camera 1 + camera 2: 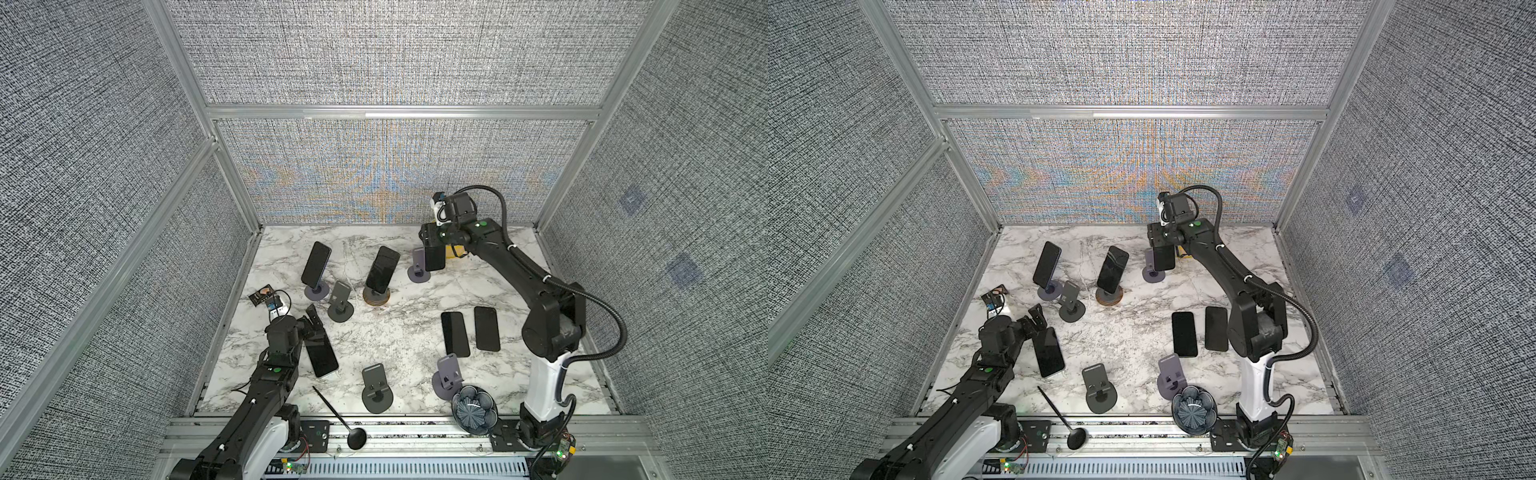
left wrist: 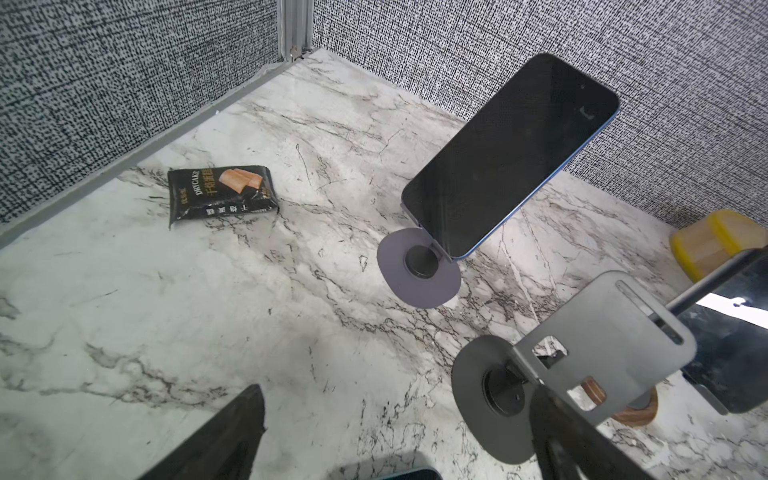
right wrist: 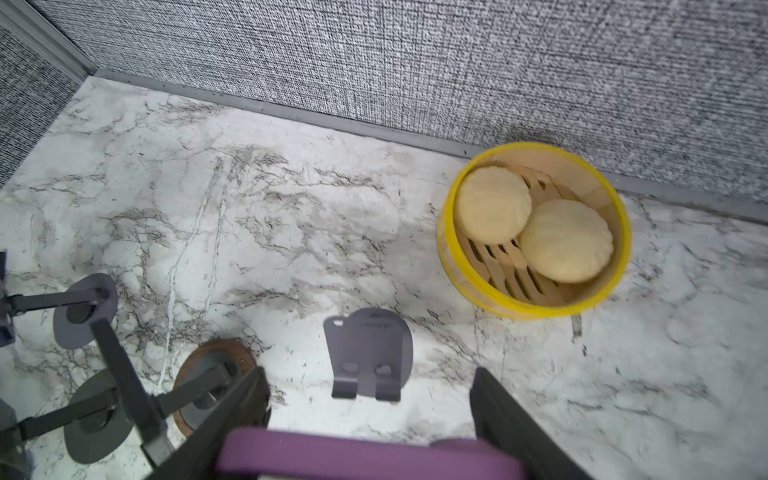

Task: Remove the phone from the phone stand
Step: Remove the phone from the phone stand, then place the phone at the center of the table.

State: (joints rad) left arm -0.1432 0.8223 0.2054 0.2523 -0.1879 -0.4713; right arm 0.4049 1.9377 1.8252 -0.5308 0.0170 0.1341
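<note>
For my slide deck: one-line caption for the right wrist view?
Right pincer shut on a purple-edged phone, empty stand before it, steamer with two buns nearby.

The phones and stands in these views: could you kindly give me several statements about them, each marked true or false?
1. The right gripper is shut on a purple-cased phone. True.
2. Two phones rest on stands at the far side. True.
3. The left gripper holds a phone. False: its fingers are open and empty.
4. The yellow steamer basket is empty. False: it holds two buns.
5. Only one phone lies flat on the table. False: three flat phones lie there.
</note>
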